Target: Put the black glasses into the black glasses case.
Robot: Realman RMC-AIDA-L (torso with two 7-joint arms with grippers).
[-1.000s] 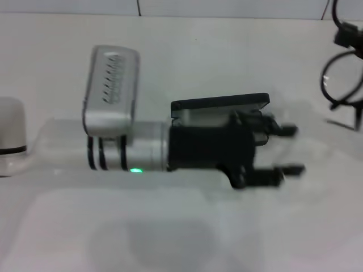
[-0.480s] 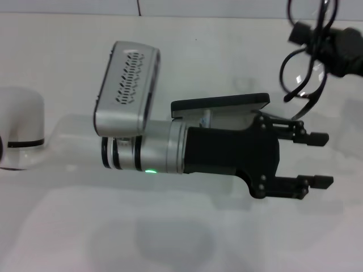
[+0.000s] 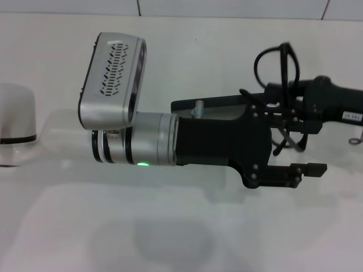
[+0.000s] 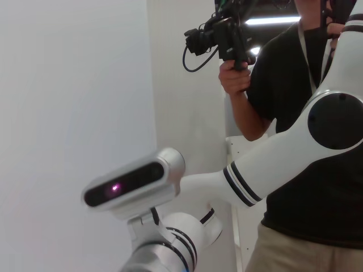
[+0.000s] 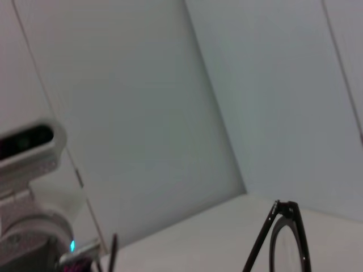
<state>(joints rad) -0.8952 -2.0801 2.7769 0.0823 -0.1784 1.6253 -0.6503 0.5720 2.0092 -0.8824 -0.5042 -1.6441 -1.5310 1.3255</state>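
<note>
White tabletop [image 3: 187, 51] is filling the head view, and it is meeting a pale wall with thin seams at the far edge. On it, the black glasses case [image 3: 218, 103] is lying with its long axis running across the view, left to right, but the left arm is hiding most of it, so only its far edge is showing. I cannot tell from here whether the case is open or shut.

Stretched out sideways above the case, the left gripper [image 3: 306, 150] is pointing past the case's right end. Its fingers are standing apart and nothing is between them.

Reaching in from the right side, the right gripper [image 3: 286, 93] is closed on the black glasses [image 3: 278, 65] and is holding them in the air just beyond the right end of the case, near the far finger of the left gripper. The glasses are hanging with one lens loop above the gripper and the thin temple arms crossing below it. In the right wrist view the frame [image 5: 286, 238] is standing almost upright.

So the case is lying to the left of the glasses, and the right arm is carrying them. In my judgement, the glasses must travel left and turn until their long axis agrees with the case. The left arm is covering that place.

On the right gripper a small white label [image 3: 351, 117] is showing, but its print is too small to read. I am seeing no lettering on the case.
</note>
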